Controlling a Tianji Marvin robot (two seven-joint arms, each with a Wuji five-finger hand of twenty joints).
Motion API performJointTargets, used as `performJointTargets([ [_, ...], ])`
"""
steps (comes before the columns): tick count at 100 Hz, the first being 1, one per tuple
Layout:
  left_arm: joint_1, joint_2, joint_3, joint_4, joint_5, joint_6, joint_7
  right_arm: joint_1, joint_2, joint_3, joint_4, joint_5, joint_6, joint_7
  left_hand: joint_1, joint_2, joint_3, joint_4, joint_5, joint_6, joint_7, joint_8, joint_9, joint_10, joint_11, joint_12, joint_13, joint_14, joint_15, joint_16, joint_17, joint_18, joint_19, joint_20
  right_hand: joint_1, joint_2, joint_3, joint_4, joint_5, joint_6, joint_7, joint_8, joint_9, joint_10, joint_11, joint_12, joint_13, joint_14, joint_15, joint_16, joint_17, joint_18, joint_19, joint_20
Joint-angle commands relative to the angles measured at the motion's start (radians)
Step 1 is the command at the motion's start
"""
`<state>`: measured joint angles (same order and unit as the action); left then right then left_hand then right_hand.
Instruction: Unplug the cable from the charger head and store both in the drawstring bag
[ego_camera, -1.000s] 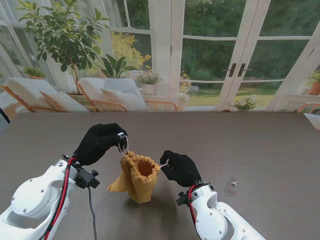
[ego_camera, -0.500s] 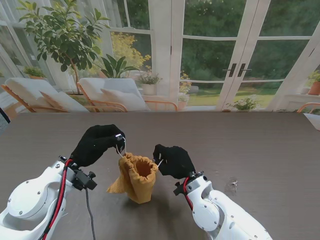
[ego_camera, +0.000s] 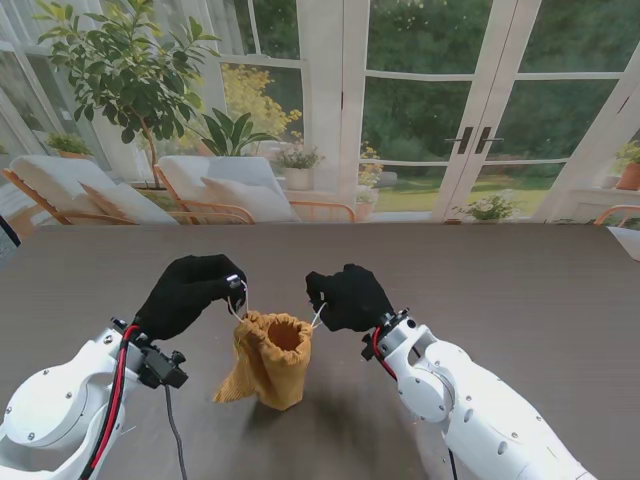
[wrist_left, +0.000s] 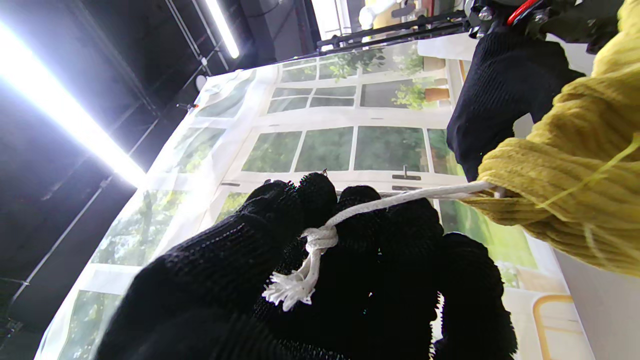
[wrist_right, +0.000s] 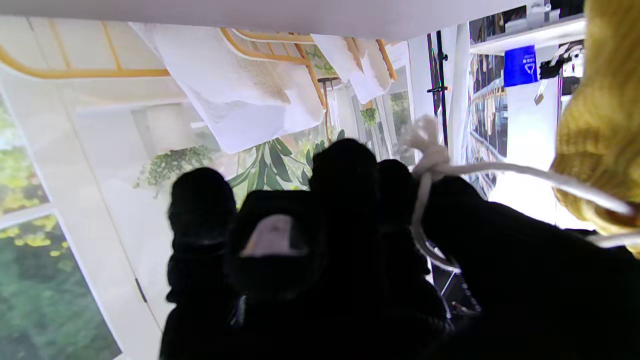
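Note:
A mustard-yellow drawstring bag (ego_camera: 270, 358) stands upright on the dark table (ego_camera: 520, 290) with its mouth still open. My left hand (ego_camera: 190, 293) is shut on the left white drawstring (wrist_left: 320, 240) by its knot. My right hand (ego_camera: 348, 297) is shut on the right drawstring (wrist_right: 435, 165). Both hands are a little above and to either side of the bag's mouth, and the cords run taut to the bag (wrist_left: 565, 195). No cable or charger head is visible; the inside of the bag is not shown.
Behind the table's far edge are glass doors, chairs and plants.
My right hand has risen and moved farther from me, pulling the cords. The bag's mouth looks slightly narrower.

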<state>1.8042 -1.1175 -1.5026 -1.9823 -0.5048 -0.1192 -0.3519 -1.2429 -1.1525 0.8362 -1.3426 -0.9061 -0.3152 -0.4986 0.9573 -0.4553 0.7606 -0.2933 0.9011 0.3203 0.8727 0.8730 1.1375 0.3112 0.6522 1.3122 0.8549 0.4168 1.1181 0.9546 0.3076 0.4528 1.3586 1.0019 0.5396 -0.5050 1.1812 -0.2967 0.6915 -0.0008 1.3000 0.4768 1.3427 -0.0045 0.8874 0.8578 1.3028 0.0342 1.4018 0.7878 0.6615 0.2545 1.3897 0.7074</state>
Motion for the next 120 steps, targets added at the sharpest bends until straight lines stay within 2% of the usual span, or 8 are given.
performJointTargets([
  [1,0.004,0.000,-0.005,-0.015,-0.005,-0.004,-0.021,0.019,0.009,0.000,0.003,-0.019,-0.011,0.017,0.077,0.033,0.019,0.026,0.012,-0.014,0.105,0.041,0.030,-0.035,0.031,0.003,0.042,0.037,0.019,0.010,0.028,-0.041,0.029,0.009,0.004,-0.016,0.055,-0.014,0.012,-0.068,0.074,0.042,0.077,0.007,0.032,0.019,0.017,-0.097,0.037,0.022,0.367,-0.034,0.037,-0.021],
  [23,0.006,-0.002,-0.001,-0.019,-0.011,-0.008,-0.015,0.040,0.019,-0.009,0.010,-0.058,-0.009,0.015,0.073,0.029,0.026,0.024,0.015,-0.013,0.107,0.039,0.035,-0.035,0.032,0.003,0.048,0.038,0.023,0.011,0.032,-0.038,0.032,0.005,-0.001,-0.029,0.072,-0.014,0.019,-0.067,0.077,0.047,0.095,0.005,0.033,0.020,0.017,-0.113,0.058,0.035,0.399,-0.042,0.041,-0.016],
  [47,0.015,-0.001,-0.006,-0.027,-0.009,-0.012,-0.014,0.067,0.020,-0.029,0.025,-0.068,0.033,0.025,0.069,0.027,0.032,0.021,0.016,-0.014,0.107,0.037,0.036,-0.036,0.031,0.001,0.051,0.037,0.023,0.011,0.035,-0.036,0.034,0.001,-0.001,-0.057,0.106,-0.017,0.037,-0.051,0.079,0.047,0.105,0.005,0.060,0.025,0.017,-0.132,0.092,0.061,0.424,-0.060,0.085,0.010],
  [71,0.020,0.000,-0.011,-0.029,-0.010,-0.028,-0.018,0.103,0.029,-0.049,0.040,-0.094,0.074,0.052,0.066,0.025,0.037,0.020,0.017,-0.018,0.109,0.037,0.039,-0.040,0.032,0.002,0.054,0.029,0.023,0.010,0.041,-0.039,0.035,-0.004,0.007,-0.048,0.098,-0.015,0.032,-0.047,0.078,0.050,0.103,0.000,0.069,0.016,0.017,-0.146,0.099,0.070,0.427,-0.072,0.097,0.015],
  [120,0.043,0.000,-0.028,-0.043,-0.012,-0.059,-0.012,0.187,0.033,-0.079,0.105,-0.087,0.088,0.111,0.058,0.018,0.052,0.014,0.021,-0.021,0.113,0.037,0.044,-0.045,0.034,0.006,0.062,0.022,0.027,0.010,0.047,-0.039,0.040,-0.013,0.007,-0.025,0.071,-0.010,0.013,-0.073,0.077,0.068,0.098,-0.005,0.052,0.010,0.018,-0.149,0.087,0.069,0.417,-0.086,0.070,0.009],
])
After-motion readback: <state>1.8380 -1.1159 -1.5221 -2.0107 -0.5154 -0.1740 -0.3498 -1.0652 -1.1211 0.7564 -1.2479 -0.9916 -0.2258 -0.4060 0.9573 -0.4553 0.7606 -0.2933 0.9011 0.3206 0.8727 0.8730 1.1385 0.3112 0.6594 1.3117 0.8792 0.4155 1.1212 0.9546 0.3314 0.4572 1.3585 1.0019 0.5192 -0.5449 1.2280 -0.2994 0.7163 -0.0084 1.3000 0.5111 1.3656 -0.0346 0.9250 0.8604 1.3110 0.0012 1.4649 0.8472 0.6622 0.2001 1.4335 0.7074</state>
